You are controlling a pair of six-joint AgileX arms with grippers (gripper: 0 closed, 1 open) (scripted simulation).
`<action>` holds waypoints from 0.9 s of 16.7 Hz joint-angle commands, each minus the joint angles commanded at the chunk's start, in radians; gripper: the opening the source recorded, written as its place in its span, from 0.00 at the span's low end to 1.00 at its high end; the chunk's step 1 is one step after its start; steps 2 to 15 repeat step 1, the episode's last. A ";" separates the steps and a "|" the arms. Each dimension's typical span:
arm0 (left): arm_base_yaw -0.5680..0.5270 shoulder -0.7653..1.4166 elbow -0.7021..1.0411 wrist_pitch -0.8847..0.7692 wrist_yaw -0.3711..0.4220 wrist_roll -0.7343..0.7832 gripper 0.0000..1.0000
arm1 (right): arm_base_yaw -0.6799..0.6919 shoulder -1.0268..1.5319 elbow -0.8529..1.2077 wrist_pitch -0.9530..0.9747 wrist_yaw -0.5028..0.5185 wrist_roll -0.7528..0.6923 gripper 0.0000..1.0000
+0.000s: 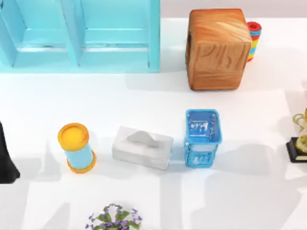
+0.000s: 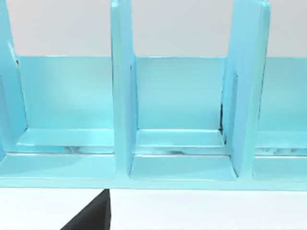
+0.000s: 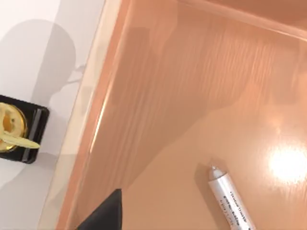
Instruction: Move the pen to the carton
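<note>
The silver pen (image 3: 231, 203) lies loose on a smooth orange-brown surface (image 3: 192, 96), apart from the right gripper (image 3: 103, 213); I cannot tell whether that gripper is released or clenched. If this surface is the carton, the pen already rests there; if the carton is the wood-grain brown box (image 1: 217, 48) at the top view's upper right, a grasp comes next. The left gripper (image 2: 91, 215) faces the light-blue shelf (image 2: 177, 110), its state also unclear.

A rendered tabletop scene is shown, not a real room: a plain white table (image 1: 249, 191) is scattered with unrelated household items (a tissue box (image 1: 142, 147), a blue basket (image 1: 202, 137), a gold trophy (image 1: 300, 141)), beside a flat-shaded turquoise shelf (image 1: 81, 36).
</note>
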 joint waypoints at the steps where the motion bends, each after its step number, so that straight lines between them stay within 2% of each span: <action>1: 0.000 0.000 0.000 0.000 0.000 0.000 1.00 | 0.000 0.000 0.000 0.000 0.000 0.000 1.00; 15: 0.000 0.000 0.000 0.000 0.000 0.000 1.00 | 0.000 0.000 0.000 0.000 0.000 0.000 1.00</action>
